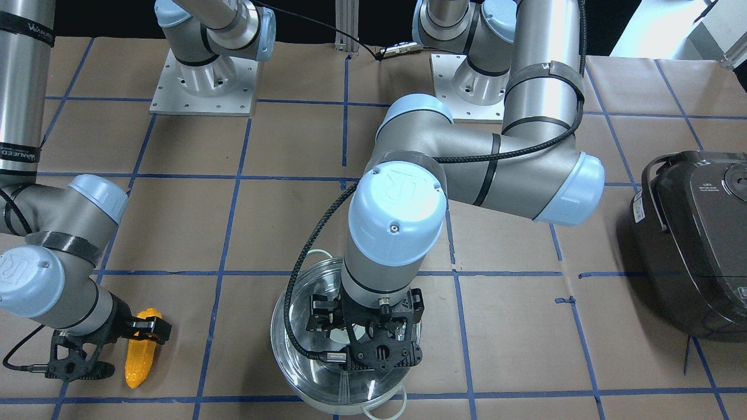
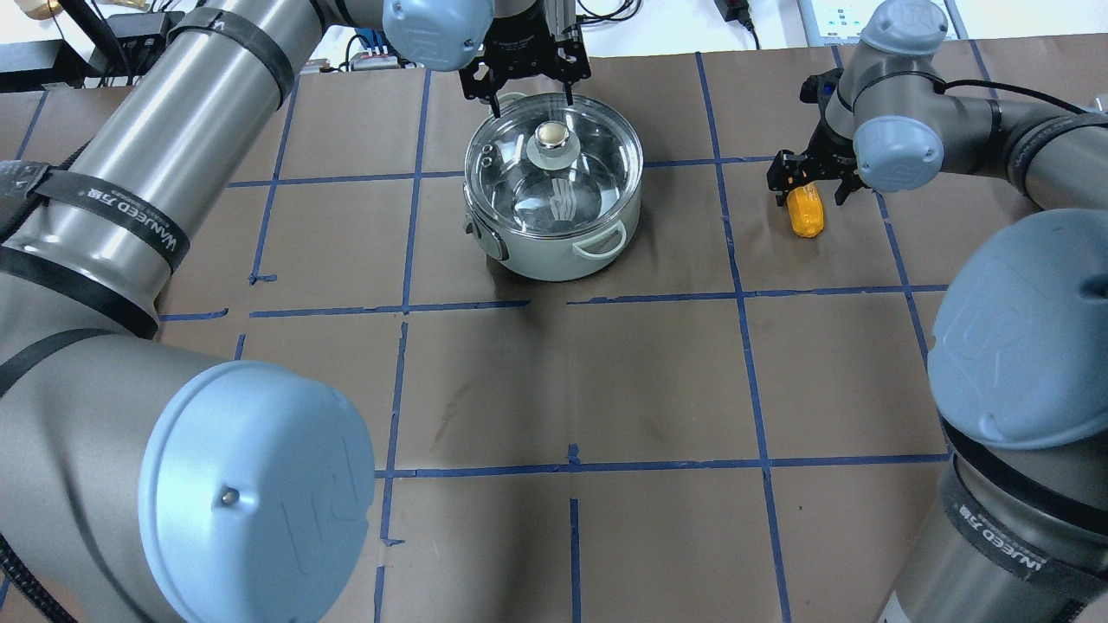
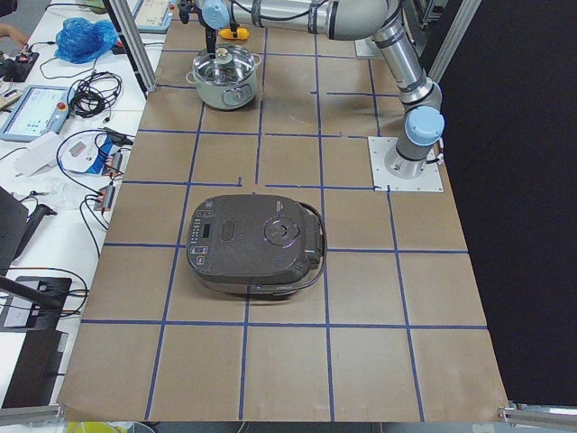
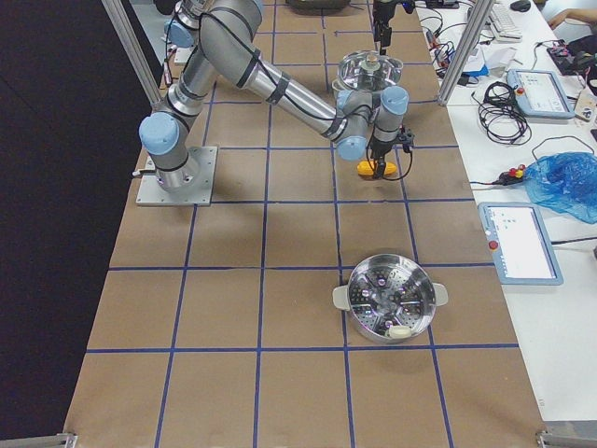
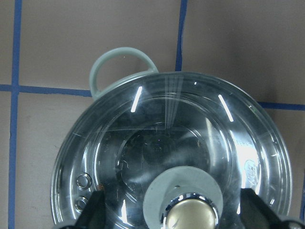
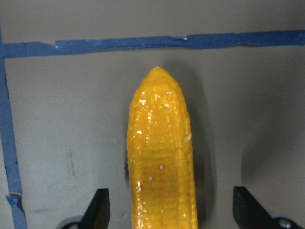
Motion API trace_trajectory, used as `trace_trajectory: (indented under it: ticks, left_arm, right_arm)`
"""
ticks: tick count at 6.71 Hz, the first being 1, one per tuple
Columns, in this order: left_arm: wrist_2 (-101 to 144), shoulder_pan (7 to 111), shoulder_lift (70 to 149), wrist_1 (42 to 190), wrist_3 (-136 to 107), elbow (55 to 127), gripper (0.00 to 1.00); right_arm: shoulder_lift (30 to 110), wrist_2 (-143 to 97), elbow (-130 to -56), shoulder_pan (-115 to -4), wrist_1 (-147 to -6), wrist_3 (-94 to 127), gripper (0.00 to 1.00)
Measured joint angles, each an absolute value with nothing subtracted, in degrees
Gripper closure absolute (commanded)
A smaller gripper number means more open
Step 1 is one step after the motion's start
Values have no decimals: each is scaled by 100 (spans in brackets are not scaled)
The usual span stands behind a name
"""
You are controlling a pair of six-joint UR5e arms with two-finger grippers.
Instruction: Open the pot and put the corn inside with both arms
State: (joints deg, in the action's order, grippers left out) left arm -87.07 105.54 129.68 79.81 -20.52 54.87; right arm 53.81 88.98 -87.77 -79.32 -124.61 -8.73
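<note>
The pale green pot [image 2: 563, 251] stands with its clear glass lid [image 5: 143, 143] on; the lid's round knob [image 2: 554, 138] is at its centre. My left gripper [image 5: 174, 214] is open just above the lid, one finger on each side of the knob [image 5: 188, 210], not closed on it. It also shows in the overhead view [image 2: 530, 82]. The yellow-orange corn [image 6: 159, 157] lies on the table, right of the pot in the overhead view [image 2: 807, 216]. My right gripper [image 6: 174, 212] is open and low over the corn's thick end, one finger on each side. It shows in the overhead view too [image 2: 809, 177].
A dark rice cooker [image 1: 694, 233] sits on the robot's left end of the table. A steel steamer basket [image 4: 392, 299] stands on the robot's right end. The table is brown paper with blue tape grid lines. Both arm bases [image 1: 204, 76] are bolted at the robot's edge.
</note>
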Motion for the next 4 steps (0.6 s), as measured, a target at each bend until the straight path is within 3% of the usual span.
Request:
trace_trajectory:
  ticks: [1,4]
  left_arm:
    - [-8672,10612,12993,7972,-2110,5515,0]
    - [-8627,10738,12992,8005,-2250,5695,3]
  right_arm:
    - [5363,8837,-8785,-7923,-12477,-888,92]
    - [5437,8843,-8686,-7910,-12442,-907,92]
